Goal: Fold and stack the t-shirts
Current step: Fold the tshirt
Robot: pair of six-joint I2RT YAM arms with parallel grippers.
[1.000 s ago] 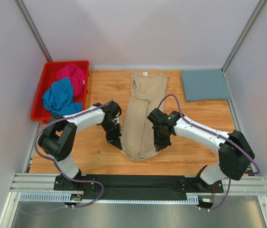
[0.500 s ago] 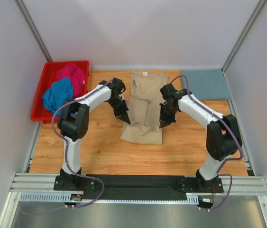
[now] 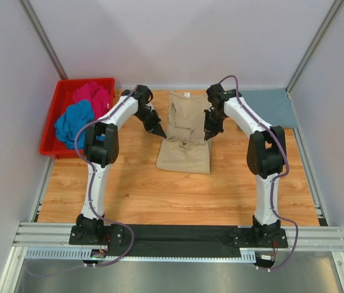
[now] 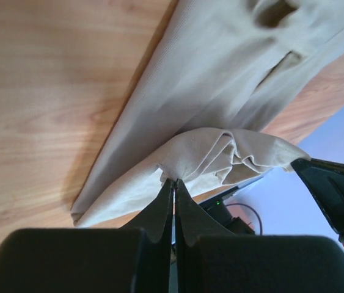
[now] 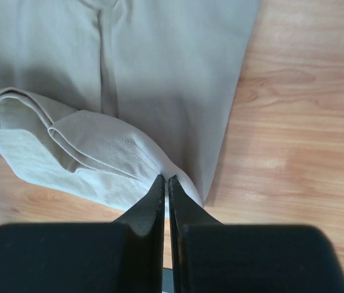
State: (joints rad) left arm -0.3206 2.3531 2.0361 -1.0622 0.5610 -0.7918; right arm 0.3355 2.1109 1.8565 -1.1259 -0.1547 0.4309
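Beige t-shirt [image 3: 184, 160] lies mid-table [image 3: 129, 183] as a compact rectangle. Its long axis runs near-to-far, with the collar at the far end and the hem doubled back toward it. The cloth looks light and limp and will likely sag, so grip at the hem corners. Left jaws and right jaws are fully closed, each pinching one hem corner.

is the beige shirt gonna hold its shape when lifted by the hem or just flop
Likely floppy: the beige t-shirt bunches into soft folds where the left gripper and right gripper pinch it. Probably light, since two thin pinches hold the lifted edge. It may sag between the grips.
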